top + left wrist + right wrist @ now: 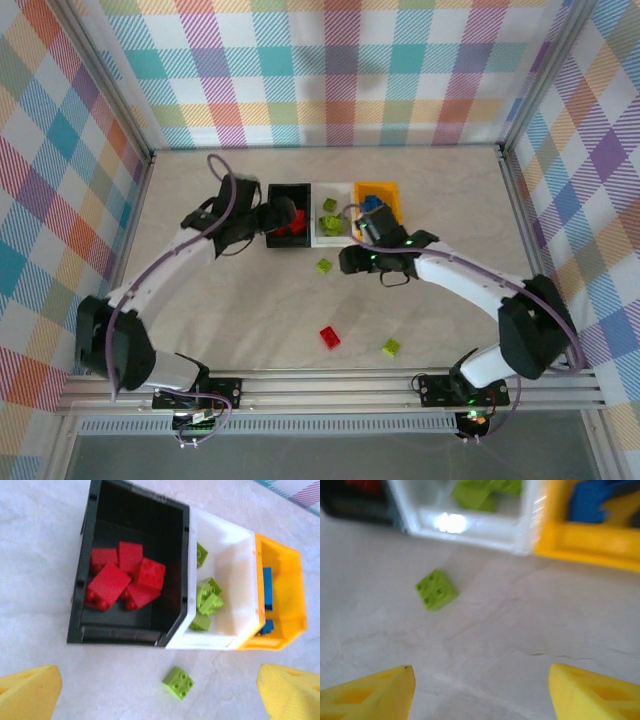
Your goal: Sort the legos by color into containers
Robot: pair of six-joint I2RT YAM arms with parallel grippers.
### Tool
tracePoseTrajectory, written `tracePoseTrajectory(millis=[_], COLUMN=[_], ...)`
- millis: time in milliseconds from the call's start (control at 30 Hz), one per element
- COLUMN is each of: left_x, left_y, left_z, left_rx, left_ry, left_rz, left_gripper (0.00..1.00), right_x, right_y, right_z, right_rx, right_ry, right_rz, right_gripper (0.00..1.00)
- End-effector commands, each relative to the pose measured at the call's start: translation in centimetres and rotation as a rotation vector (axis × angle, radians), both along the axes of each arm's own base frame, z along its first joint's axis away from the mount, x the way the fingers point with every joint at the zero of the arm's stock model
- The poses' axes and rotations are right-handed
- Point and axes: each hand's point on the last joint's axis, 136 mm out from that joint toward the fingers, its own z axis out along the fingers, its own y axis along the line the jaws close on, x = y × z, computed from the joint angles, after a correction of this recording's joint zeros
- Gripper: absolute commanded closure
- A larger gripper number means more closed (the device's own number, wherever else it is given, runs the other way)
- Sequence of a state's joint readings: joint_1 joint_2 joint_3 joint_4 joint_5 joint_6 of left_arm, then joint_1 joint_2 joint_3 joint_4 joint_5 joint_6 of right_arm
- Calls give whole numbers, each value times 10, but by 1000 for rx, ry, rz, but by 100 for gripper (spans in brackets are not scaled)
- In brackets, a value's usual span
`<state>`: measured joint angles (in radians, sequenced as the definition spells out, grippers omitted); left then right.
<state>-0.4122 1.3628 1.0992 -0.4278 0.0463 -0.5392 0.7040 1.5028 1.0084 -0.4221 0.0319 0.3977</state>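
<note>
At the far middle of the bench [240, 320], three bins stand touching in a row: black bin [125, 636] holding red legos [125, 577], white bin [227, 545] holding lime legos [207, 600], orange-yellow bin [290, 590] holding blue legos [267, 587]. Left claw [160, 697] hangs by the black bin, fingers spread wide, nothing between them. Right claw [480, 695] faces the white and orange-yellow bins, likewise wide and empty. Loose on the bench: a lime brick [324, 265] just before the white bin; nearer the arms, a red brick [329, 337] and a second lime brick [390, 347].
</note>
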Motion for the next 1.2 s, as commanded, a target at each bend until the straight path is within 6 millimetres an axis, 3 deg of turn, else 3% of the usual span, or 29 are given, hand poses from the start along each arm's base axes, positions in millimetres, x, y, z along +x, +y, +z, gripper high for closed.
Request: tracePoseTrajectory(millis=[0, 100, 333, 600, 800, 867, 967, 1167], left_x=[-27, -52, -83, -90, -89, -89, -88, -87], left_y=[4, 13, 36, 47, 49, 50, 49, 44], left_z=[-20, -41, -65, -77, -77, -75, -70, -59], left_rx=[-49, -54, -33, -31, -31, -33, -37, -65], left_ry=[24, 59, 93, 114, 122, 116, 102, 75], left_rz=[9, 18, 65, 103, 109, 111, 105, 86], left_gripper=[0, 0, 0, 0, 0, 0, 0, 0], right_x=[3, 16, 47, 49, 45, 42, 41, 57], right_y=[32, 49, 60, 70, 76, 77, 81, 69], right_z=[-11, -21, -54, -78, -83, -79, -57, 23], right_rx=[-34, -62, -187, -257, -267, -249, -191, -94], right_ry=[-15, -12, -4, 15, 20, 20, -14, -144], right_rz=[86, 91, 88, 129, 152, 158, 163, 103], right_gripper=[29, 29, 32, 36, 52, 58, 66, 69])
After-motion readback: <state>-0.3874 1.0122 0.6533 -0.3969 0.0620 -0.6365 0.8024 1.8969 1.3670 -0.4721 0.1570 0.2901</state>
